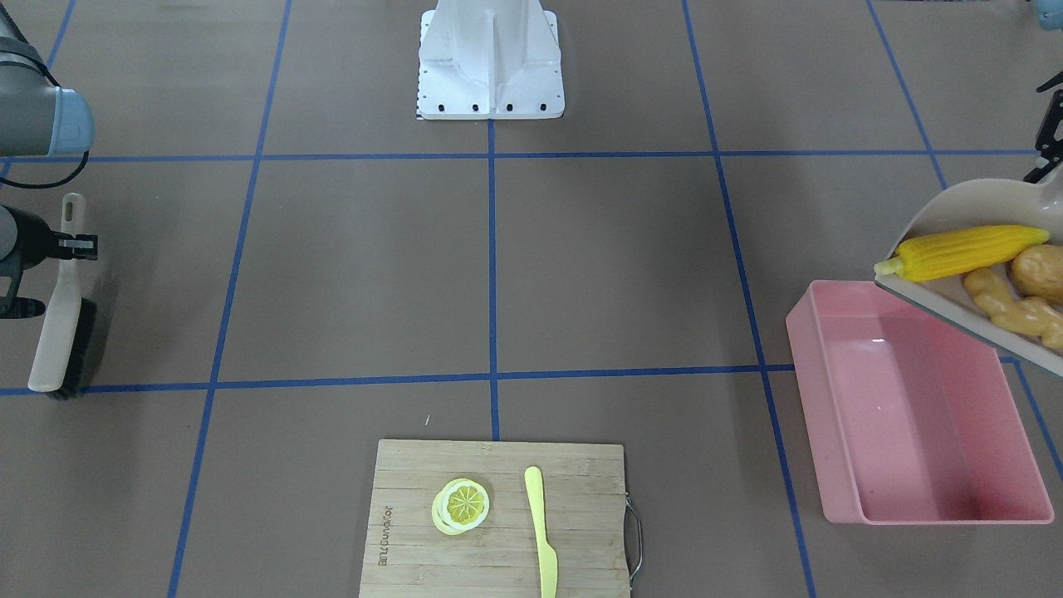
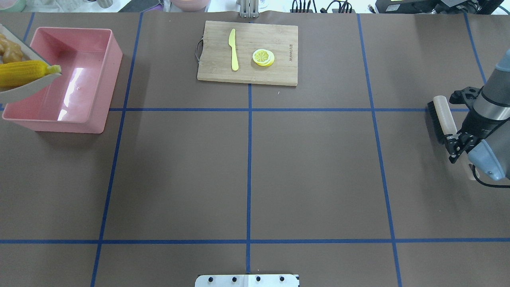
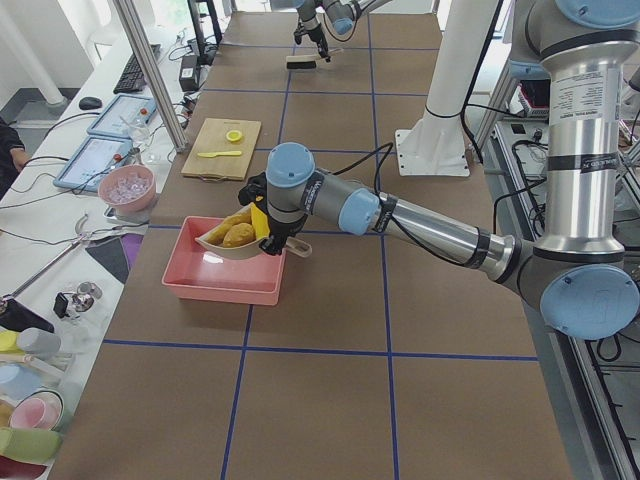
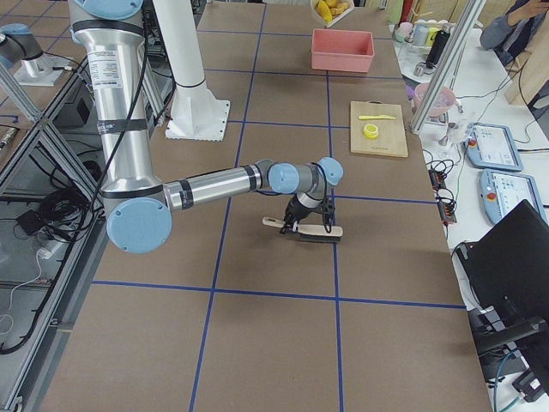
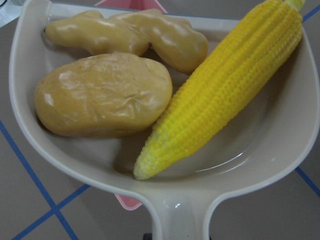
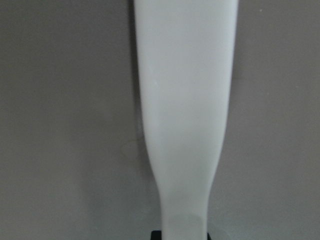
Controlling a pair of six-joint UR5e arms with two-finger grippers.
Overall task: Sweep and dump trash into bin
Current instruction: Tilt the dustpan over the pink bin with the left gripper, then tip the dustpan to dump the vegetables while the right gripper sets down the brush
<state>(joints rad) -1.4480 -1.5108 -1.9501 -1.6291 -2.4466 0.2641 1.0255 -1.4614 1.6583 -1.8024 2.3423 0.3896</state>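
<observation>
My left gripper [image 3: 279, 243] is shut on the handle of a beige dustpan [image 1: 955, 206], which hangs tilted over the near end of the pink bin [image 1: 810, 399]. The trash lies in the pan: a yellow corn cob [image 5: 225, 95], a brown potato [image 5: 102, 95] and a tan ginger root [image 5: 135, 35]. The corn's tip pokes over the pan's lip above the bin [image 2: 115, 67]. Far across the table, my right gripper [image 2: 454, 141] is shut on the pale handle [image 6: 185, 125] of a black-bristled brush [image 1: 62, 324] lying on the table.
A wooden cutting board [image 1: 407, 482] sits at the operators' edge with lemon slices [image 1: 461, 504] and a pale yellow knife [image 1: 541, 531] on it. The white robot base [image 1: 490, 66] stands at the middle of the robot's side. Blue tape lines cross the brown table.
</observation>
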